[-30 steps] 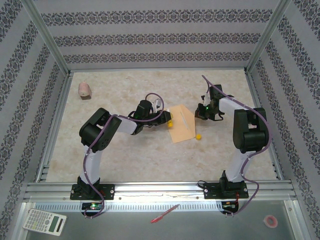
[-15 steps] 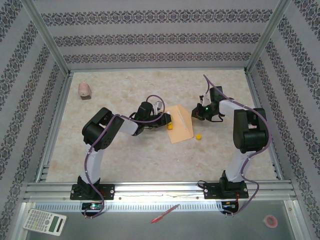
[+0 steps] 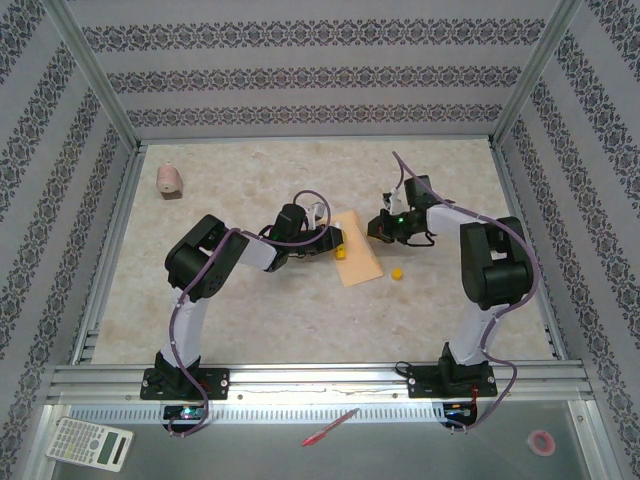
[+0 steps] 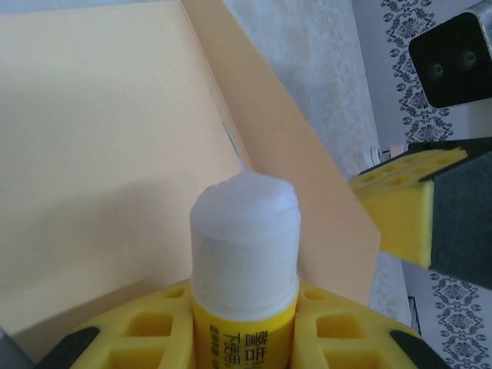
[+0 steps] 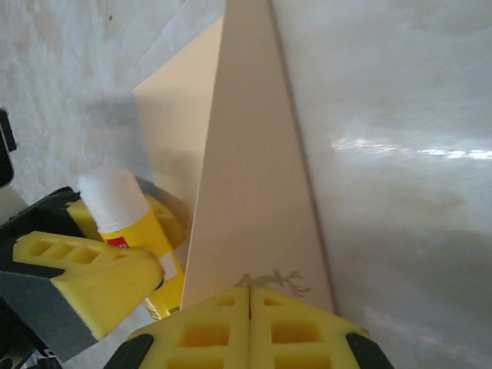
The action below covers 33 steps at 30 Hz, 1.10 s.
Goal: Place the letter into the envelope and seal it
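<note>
The tan envelope [image 3: 362,258] lies at the table's middle, its flap [image 5: 254,177] lifted off the body [image 4: 100,154]. My right gripper [image 5: 250,292] is shut on the flap's edge, beside a small deer mark, and holds it up at the envelope's far right corner [image 3: 376,228]. My left gripper [image 3: 338,245] is shut on a yellow glue stick [image 4: 244,254]. The stick's white glue tip is bare and points at the crease between body and flap. The glue stick [image 5: 123,207] stands just left of the raised flap. The letter is out of view.
A yellow cap [image 3: 397,272] lies on the table right of the envelope's near corner. A pink object [image 3: 170,180] sits far left at the back. A calculator [image 3: 90,443], a red pen [image 3: 330,428] and a tape roll [image 3: 541,441] lie on the metal ledge in front.
My right gripper has moved left toward the left gripper, bringing the flap up and over with it. The left gripper with the glue stick has barely shifted.
</note>
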Tool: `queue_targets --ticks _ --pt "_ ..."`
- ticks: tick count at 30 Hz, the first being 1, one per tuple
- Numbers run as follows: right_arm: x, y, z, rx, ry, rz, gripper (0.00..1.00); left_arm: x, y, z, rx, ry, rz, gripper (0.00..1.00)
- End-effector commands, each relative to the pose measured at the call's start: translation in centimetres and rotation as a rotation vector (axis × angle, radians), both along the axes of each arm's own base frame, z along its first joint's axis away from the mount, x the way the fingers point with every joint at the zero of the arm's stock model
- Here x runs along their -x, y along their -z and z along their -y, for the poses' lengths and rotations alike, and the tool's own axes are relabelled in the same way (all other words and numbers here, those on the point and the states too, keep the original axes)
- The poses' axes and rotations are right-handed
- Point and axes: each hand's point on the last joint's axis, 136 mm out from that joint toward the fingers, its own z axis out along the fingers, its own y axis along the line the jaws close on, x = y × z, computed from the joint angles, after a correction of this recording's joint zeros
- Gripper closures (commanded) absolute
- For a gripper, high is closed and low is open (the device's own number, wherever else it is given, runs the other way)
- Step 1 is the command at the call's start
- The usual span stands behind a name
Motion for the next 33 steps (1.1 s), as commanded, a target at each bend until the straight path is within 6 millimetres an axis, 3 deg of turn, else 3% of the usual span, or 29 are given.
queue_targets --ticks 1,15,33 --pt "1.0 1.0 -1.2 -0.018 -0.025 -0.032 1.0 0.9 1.6 0.5 -0.025 0.033 -0.01 0.98" --pt "3.0 3.9 -2.3 0.009 -0.05 -0.117 1.0 1.1 1.1 0.6 -0.006 0.038 0.001 0.98" --pt "5.3 6.6 -0.5 0.12 -0.025 -0.195 1.0 1.3 1.0 0.5 -0.002 0.04 0.004 0.98"
